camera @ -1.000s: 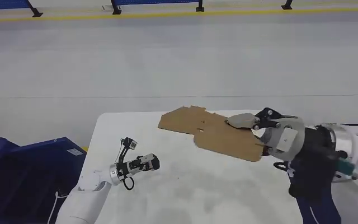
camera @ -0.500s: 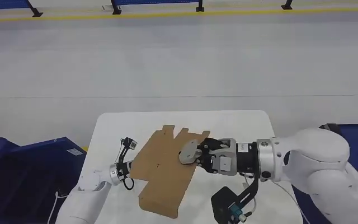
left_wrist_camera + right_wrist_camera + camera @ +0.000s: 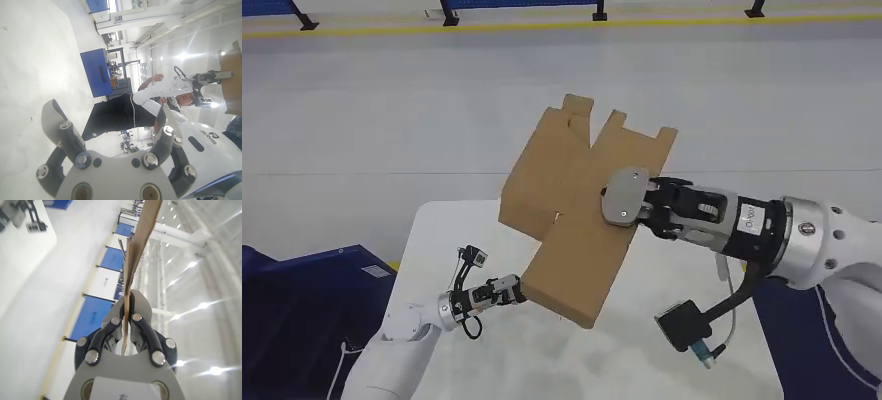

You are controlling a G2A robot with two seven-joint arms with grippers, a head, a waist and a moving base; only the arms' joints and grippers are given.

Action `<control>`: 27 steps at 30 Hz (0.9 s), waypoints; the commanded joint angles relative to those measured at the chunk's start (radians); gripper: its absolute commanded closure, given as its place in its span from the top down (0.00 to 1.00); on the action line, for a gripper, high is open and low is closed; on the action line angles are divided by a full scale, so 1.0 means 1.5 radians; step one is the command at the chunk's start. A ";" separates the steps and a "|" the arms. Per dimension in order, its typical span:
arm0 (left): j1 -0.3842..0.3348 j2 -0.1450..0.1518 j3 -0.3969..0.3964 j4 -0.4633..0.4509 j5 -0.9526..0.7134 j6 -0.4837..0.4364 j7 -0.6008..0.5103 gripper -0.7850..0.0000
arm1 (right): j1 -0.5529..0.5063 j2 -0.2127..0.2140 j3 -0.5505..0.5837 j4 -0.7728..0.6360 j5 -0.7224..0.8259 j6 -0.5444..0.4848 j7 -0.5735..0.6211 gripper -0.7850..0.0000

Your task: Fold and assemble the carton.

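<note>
The carton (image 3: 572, 220) is a flat brown cardboard blank with notched flaps at its far end. It hangs tilted in the air above the white table (image 3: 442, 250). My right gripper (image 3: 627, 195) is shut on the carton's right edge; in the right wrist view the carton (image 3: 140, 237) runs edge-on away from the closed gripper (image 3: 127, 294). My left gripper (image 3: 510, 290) rests low over the table's left part, close to the carton's lower corner. It stands open (image 3: 109, 113) with nothing between its fingers (image 3: 54, 111). From there the carton (image 3: 229, 85) and right gripper (image 3: 217, 75) appear farther off.
A dark blue bin (image 3: 302, 300) stands on the floor left of the table. The table's rounded far-left corner (image 3: 427, 210) is near the left arm. A small black box on a rigid bracket is fixed to the right arm.
The right arm swung the carton from the table's far right across to the middle, then lifted and tipped it up high. The left arm stayed in place.
</note>
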 commanded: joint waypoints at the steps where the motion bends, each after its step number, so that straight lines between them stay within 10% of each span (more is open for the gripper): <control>1: 0.000 0.000 0.000 0.000 0.000 0.000 0.000 1.00 | -0.078 0.013 0.061 0.000 -0.110 0.126 -0.158 0.00; 13: 0.000 0.000 0.000 0.000 0.000 0.000 0.000 1.00 | -0.301 0.033 0.247 0.000 -0.196 0.349 -0.355 0.00; 27: 0.000 0.000 0.000 0.000 0.000 0.000 0.000 1.00 | -0.280 0.006 0.210 0.043 0.505 -0.005 -0.028 0.00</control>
